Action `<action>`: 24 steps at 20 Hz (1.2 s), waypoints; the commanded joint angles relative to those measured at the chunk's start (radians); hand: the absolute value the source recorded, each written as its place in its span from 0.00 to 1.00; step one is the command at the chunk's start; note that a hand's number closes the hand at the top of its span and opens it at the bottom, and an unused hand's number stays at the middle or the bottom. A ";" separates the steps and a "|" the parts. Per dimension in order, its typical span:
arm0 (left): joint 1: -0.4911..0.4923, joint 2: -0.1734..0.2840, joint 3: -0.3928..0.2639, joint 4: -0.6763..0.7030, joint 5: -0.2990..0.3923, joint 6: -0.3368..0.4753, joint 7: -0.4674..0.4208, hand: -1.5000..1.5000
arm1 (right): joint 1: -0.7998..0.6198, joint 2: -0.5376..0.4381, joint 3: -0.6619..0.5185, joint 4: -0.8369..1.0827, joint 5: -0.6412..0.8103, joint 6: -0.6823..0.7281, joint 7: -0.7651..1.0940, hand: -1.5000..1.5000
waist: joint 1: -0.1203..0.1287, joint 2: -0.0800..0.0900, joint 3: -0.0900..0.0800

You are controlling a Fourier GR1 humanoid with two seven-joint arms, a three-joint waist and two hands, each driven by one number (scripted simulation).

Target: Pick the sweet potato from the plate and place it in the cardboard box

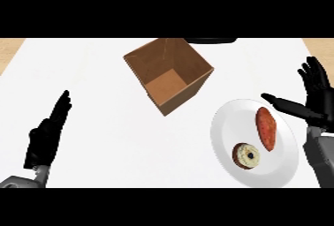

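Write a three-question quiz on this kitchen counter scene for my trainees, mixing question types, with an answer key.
1. True or false: the sweet potato lies inside the cardboard box.
2. What else shares the plate with it? A) doughnut B) apple C) spoon
3. Which hand is nearer the plate?

Key:
1. False; it lies on the plate.
2. A, the doughnut.
3. The right hand, fingers open beside the plate; the left hand is open at the counter's left side.

The right hand (318,95) ran off the picture's right edge, so part of it was cut. A dark thing (210,40) at the table's (104,145) far edge was mostly clipped, couldn't tell what it was. Both forearms got cropped at the bottom.
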 commanded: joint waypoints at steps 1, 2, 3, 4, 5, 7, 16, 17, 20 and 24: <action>0.031 -0.030 0.016 -0.031 -0.073 -0.013 0.029 0.50 | -0.062 0.007 -0.060 0.115 0.012 0.039 -0.064 0.00 | -0.002 -0.005 0.001; -0.019 -0.035 0.027 0.085 -0.042 -0.034 -0.035 0.50 | 0.003 -0.085 -0.052 0.087 0.018 0.112 -0.080 0.00 | -0.009 -0.004 0.001; 0.011 -0.025 -0.016 -0.018 -0.058 -0.008 0.039 0.50 | 0.005 -0.096 0.021 0.074 0.096 0.070 -0.024 0.00 | -0.004 -0.006 0.001; 0.025 -0.052 -0.017 0.013 -0.058 0.002 -0.008 0.50 | 0.017 -0.131 0.062 0.023 0.118 0.097 0.043 0.00 | -0.009 -0.007 0.000; 0.039 -0.035 -0.006 -0.005 -0.054 0.010 0.009 0.50 | 0.042 -0.205 0.072 0.013 0.142 0.134 0.069 0.00 | -0.011 -0.010 0.000; 0.007 0.002 0.023 -0.025 -0.028 -0.030 0.028 0.50 | 0.024 -0.269 0.125 0.048 0.228 0.149 0.106 0.00 | -0.001 -0.007 -0.001; 0.056 -0.009 0.011 -0.043 -0.060 -0.017 0.000 0.50 | 0.003 -0.527 0.308 -0.103 0.281 0.575 0.419 0.00 | 0.002 -0.013 -0.002; 0.038 0.007 0.037 -0.009 -0.028 -0.057 0.002 0.50 | -0.038 -0.498 0.334 -0.125 0.272 0.605 0.488 0.00 | 0.006 -0.008 -0.002; 0.036 -0.025 0.021 -0.038 -0.058 -0.023 0.040 0.50 | -0.035 -0.495 0.349 -0.201 0.237 0.692 0.590 0.00 | -0.007 -0.009 -0.001; 0.001 -0.071 0.032 -0.007 -0.096 -0.022 0.053 0.50 | -0.004 -0.424 0.339 -0.305 0.263 0.678 0.736 0.00 | -0.012 -0.007 0.001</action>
